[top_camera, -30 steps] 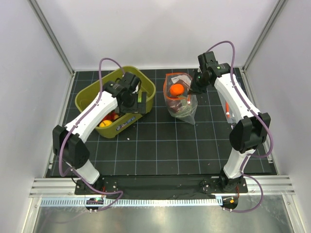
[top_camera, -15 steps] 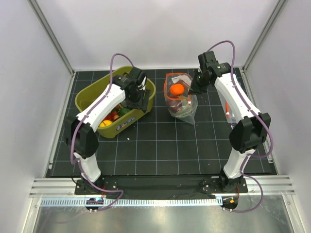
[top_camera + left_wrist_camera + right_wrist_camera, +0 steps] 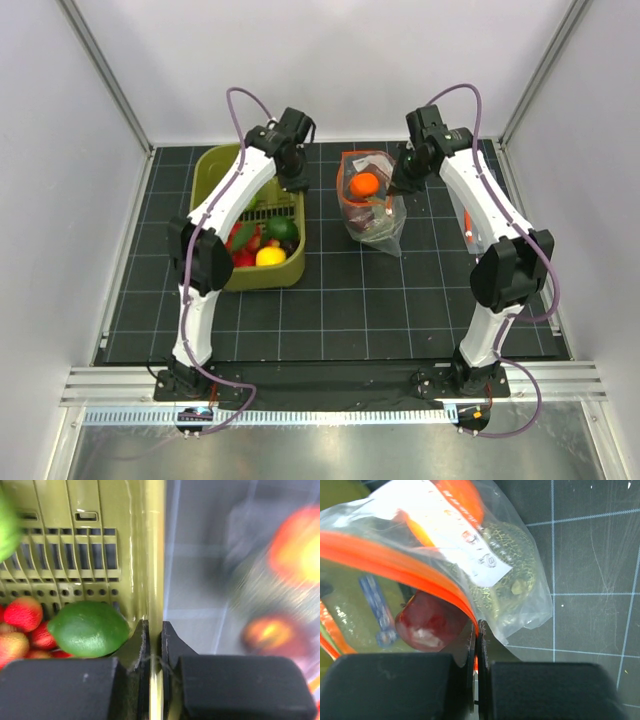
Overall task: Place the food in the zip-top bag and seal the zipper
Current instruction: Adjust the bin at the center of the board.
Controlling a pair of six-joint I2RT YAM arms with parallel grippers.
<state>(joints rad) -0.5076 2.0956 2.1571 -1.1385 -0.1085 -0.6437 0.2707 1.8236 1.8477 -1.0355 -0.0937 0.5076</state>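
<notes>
Black gridded mat (image 3: pixel 330 300) carries an olive basket (image 3: pixel 270 278), its wall clamped in the left gripper (image 3: pixel 154 628). Just beside it stands the clear bag (image 3: pixel 390 232). The right gripper (image 3: pixel 476 628) pinches its orange-red zipper (image 3: pixel 395 562). Inside are an orange fruit (image 3: pixel 365 184), a mottled green fruit (image 3: pixel 512 545) and a dark red fruit (image 3: pixel 430 622).

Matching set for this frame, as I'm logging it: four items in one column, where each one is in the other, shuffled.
1. left gripper
2. right gripper
3. orange
4. lime

A. inside the zip-top bag
B. clamped on the basket wall
C. lying in the basket
D. pinching the zipper

Pairs: 1-B, 2-D, 3-A, 4-C
</notes>
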